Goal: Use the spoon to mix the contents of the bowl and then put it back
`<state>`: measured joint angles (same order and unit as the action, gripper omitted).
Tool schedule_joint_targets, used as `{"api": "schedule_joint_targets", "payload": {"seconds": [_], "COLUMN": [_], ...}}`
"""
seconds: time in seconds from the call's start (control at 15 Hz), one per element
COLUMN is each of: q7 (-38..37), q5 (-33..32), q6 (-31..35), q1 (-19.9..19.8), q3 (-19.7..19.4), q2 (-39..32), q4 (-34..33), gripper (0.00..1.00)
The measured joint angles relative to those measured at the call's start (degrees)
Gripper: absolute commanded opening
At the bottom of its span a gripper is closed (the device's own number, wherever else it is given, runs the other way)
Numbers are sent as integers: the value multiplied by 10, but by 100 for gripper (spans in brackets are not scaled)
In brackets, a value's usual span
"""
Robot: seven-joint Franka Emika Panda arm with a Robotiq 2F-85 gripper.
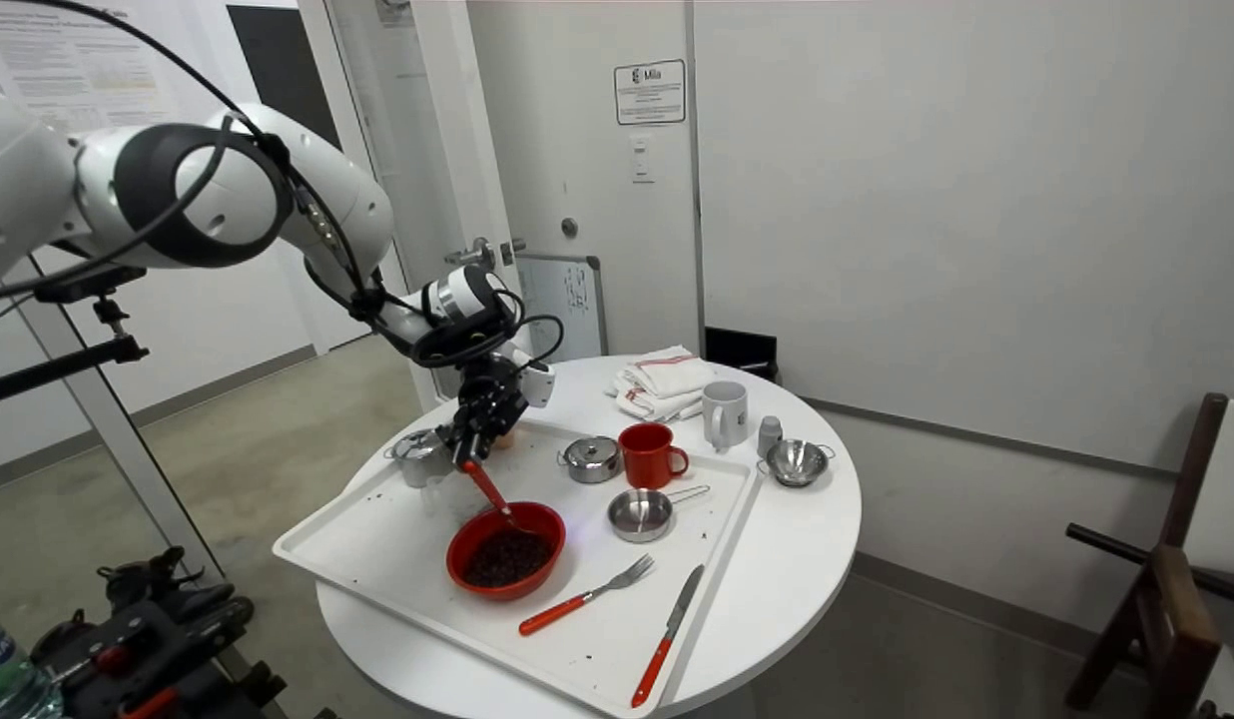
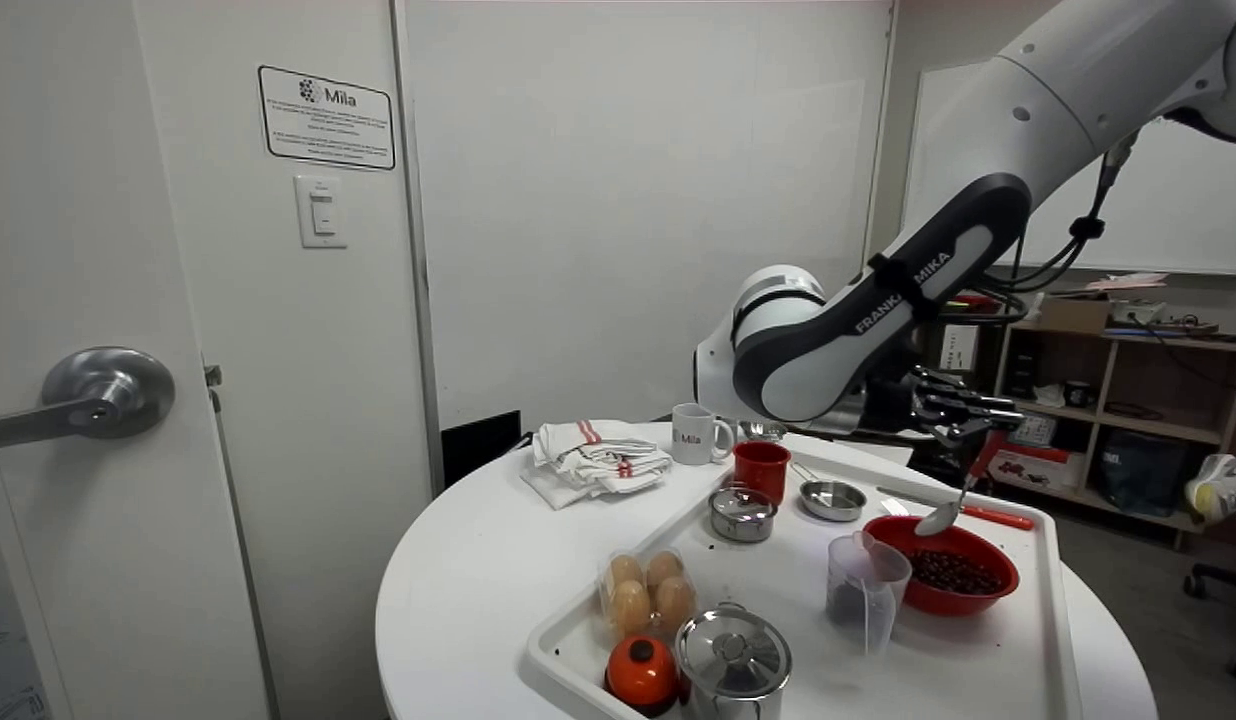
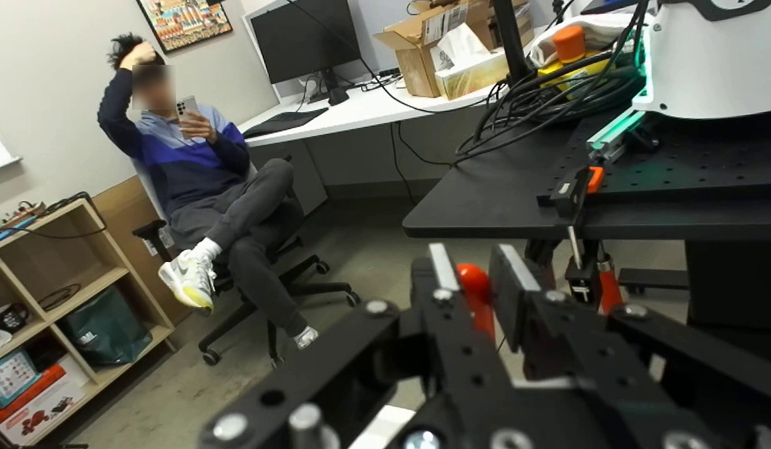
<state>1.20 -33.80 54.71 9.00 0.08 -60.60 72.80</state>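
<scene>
— One spoon: held or loose?
— Held. Pinched by the end effector, near the end of its red handle.
— Running which way from there?
— Slanting down and away from the end effector, metal head lowest, over the inside of the red bowl.
— Touching the dark contents?
— No.
— And under the bowl?
— White tray, on the round bench.
</scene>
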Motion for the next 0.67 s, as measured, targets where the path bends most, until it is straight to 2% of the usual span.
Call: {"api": "schedule_joint_targets", "payload": {"seconds": [0.67], "q7": [52], "q5": [9], "q6": [-13], "q1": [-7], "q3": [4], "q2": [-36], "q4": [-24], "gripper": [9]}}
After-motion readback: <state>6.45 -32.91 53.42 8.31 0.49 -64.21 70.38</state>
